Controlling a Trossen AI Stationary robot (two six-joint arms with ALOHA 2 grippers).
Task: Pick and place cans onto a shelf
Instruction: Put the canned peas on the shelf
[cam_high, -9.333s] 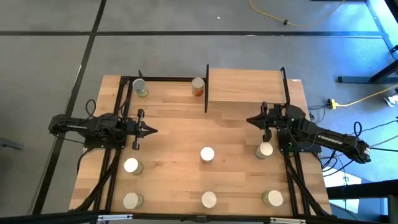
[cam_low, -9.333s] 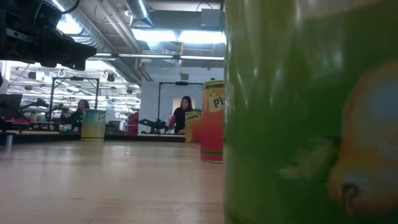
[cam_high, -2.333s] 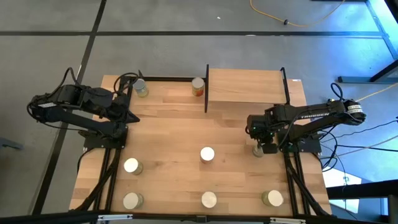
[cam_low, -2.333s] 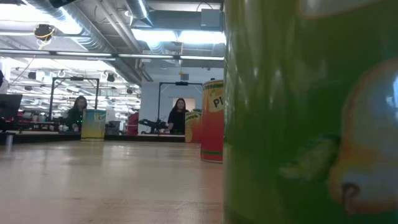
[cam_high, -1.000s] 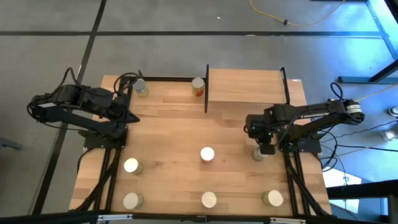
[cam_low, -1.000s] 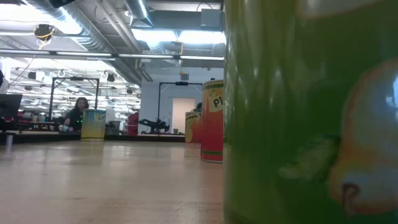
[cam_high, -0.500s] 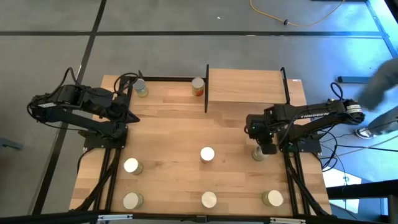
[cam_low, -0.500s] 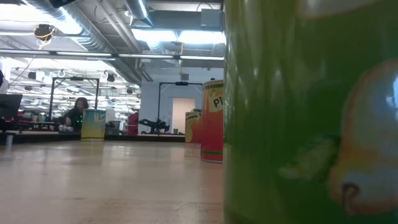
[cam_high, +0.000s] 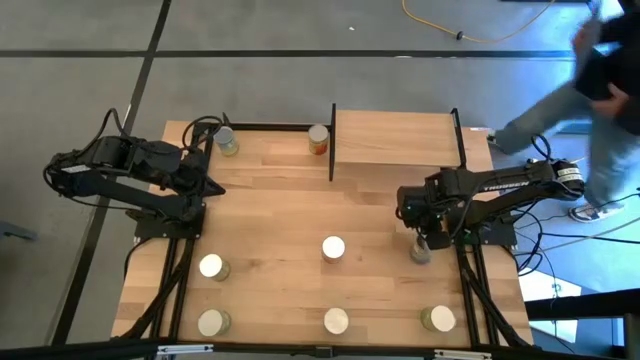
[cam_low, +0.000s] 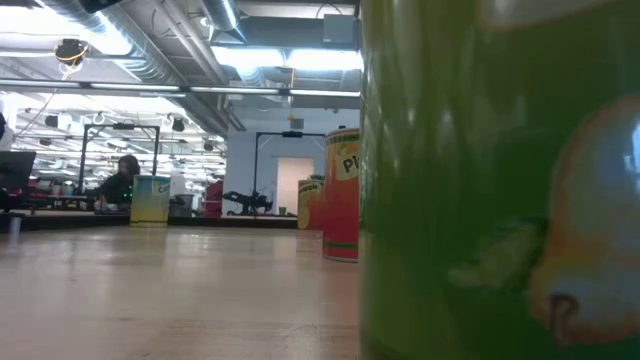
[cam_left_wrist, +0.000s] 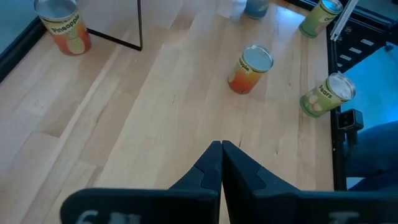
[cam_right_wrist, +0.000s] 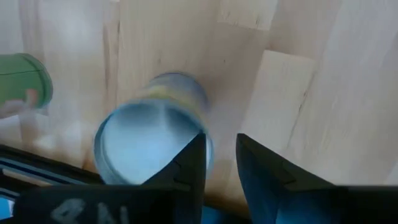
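Observation:
My right gripper (cam_high: 424, 240) points down near the table's right edge, open by a narrow gap. A can with a pale top (cam_right_wrist: 149, 149) stands beside the fingers, its top rim reaching just into the gap; the high view shows this can (cam_high: 419, 253) just under the gripper. The shelf (cam_high: 395, 138), a light-wood board with a black frame and upright panel (cam_high: 332, 142), is at the far right. My left gripper (cam_high: 216, 190) hangs shut above the table's left side (cam_left_wrist: 221, 155). Several more cans stand on the tabletop, one of them at the middle (cam_high: 333, 248). My right gripper comes at the can from above, pointing down. One finger (cam_right_wrist: 186, 165) stands in front of the can's top rim (cam_right_wrist: 180, 134). I cannot tell whether it touches the can.
Two cans (cam_high: 227, 143) (cam_high: 318, 138) stand at the far edge, left of the shelf's upright panel. Others stand along the near edge (cam_high: 336, 320) (cam_high: 437, 318) and near left (cam_high: 210, 266). A green can (cam_low: 500, 180) fills the right part of the low view. A person (cam_high: 600, 90) is beyond the table's far right corner.
A person has walked into the high view beyond the table's far right corner. Both arms have visibly shifted over the table.

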